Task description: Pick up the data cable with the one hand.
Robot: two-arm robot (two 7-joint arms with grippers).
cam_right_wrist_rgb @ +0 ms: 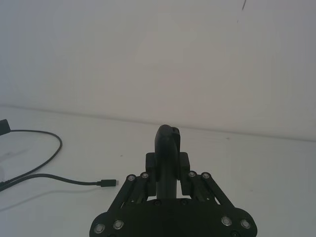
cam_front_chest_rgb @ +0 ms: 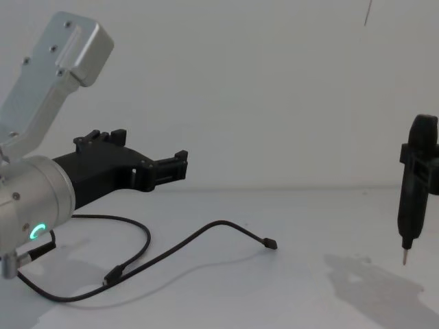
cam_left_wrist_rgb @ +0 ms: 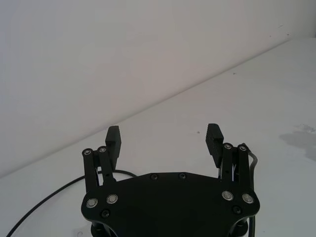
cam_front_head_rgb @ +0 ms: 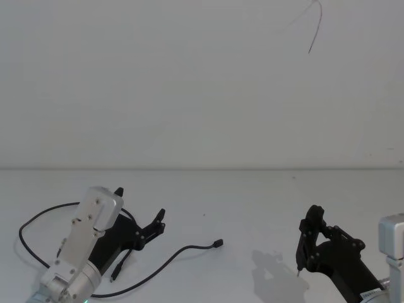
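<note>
Cable (cam_front_head_rgb: 183,250) lies slack on the white table (cam_front_head_rgb: 252,196), on the robot's left side. It makes a wide loop at the far left, then a long curve running toward the middle. One plug (cam_front_chest_rgb: 271,244) sits at the end of that curve. The other plug (cam_front_chest_rgb: 112,277) lies nearer the robot, inside the loop.

The left gripper (cam_front_head_rgb: 140,203) is above the loop and clear of the table in the chest view (cam_front_chest_rgb: 149,147), reaching forward and slightly down. Its jaws are spread wide and there is nothing between the pads (cam_left_wrist_rgb: 214,138) — the cord (cam_left_wrist_rgb: 49,200) runs on the table below and behind them, untouched. A green ring (cam_front_chest_rgb: 38,231) glows on its silver wrist.

The right gripper (cam_front_head_rgb: 309,233) is well apart, over the right side of the table, pointing forward. Its fingers (cam_right_wrist_rgb: 183,163) are closed against a slim black tool (cam_right_wrist_rgb: 168,143) with a thin metal pin tip (cam_front_chest_rgb: 403,259); the tip hangs just above the surface. From this wrist the cable (cam_right_wrist_rgb: 54,177) shows far off to the side.
</note>
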